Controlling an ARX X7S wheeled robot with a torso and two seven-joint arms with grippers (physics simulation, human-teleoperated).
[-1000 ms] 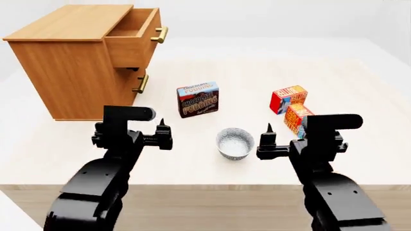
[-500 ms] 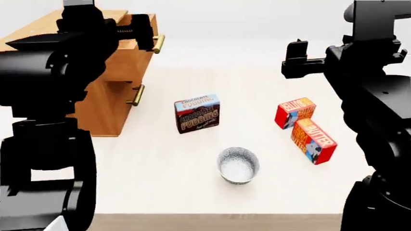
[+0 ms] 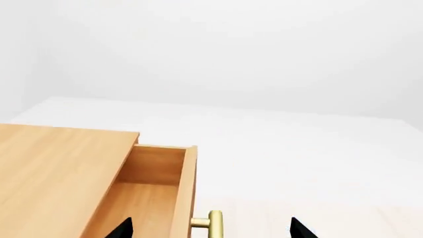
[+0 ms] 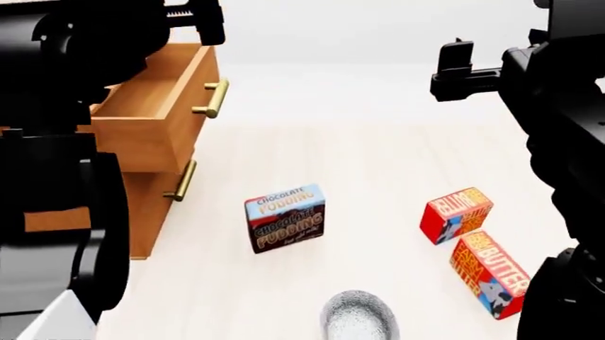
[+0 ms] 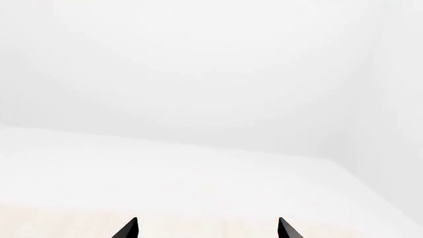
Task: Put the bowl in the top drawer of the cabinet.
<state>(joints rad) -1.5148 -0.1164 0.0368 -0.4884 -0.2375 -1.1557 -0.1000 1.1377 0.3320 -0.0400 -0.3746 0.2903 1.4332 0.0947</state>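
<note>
One small round bowl (image 4: 358, 317), speckled grey inside, sitting upright at the near edge of the pale wooden table (image 4: 378, 163), partly cut off by the bottom of the head view. Untouched by either arm, well apart from both grippers. Just beyond it, a blue-and-brown chocolate pudding box (image 4: 285, 217) standing on edge; off to the right, two red-and-orange butter boxes (image 4: 472, 248) lying close together, nearly touching.

Farther left, the boxy light-brown wooden cabinet (image 4: 142, 205), with the deep upper drawer (image 4: 156, 113) already pulled out, its brass bar handle (image 4: 212, 98) facing the table, its inside bare as far as visible. Below it, the lower drawer (image 4: 156, 195) pushed in. Presumably left open so that the bowl can go straight in from above.

Left gripper (image 3: 210, 229) raised high beside the open drawer, looking across the cabinet top; black fingertips (image 3: 122, 229) set wide apart, nothing between them. Right gripper (image 5: 207, 229) likewise lifted clear of the table, fingertips (image 5: 286, 229) spread, holding nothing, facing blank wall. Both arms seemingly lifted out of the way, leaving the bowl unobscured. Judged stage: pick-up not yet begun; next, a descent onto the bowl's rim.
</note>
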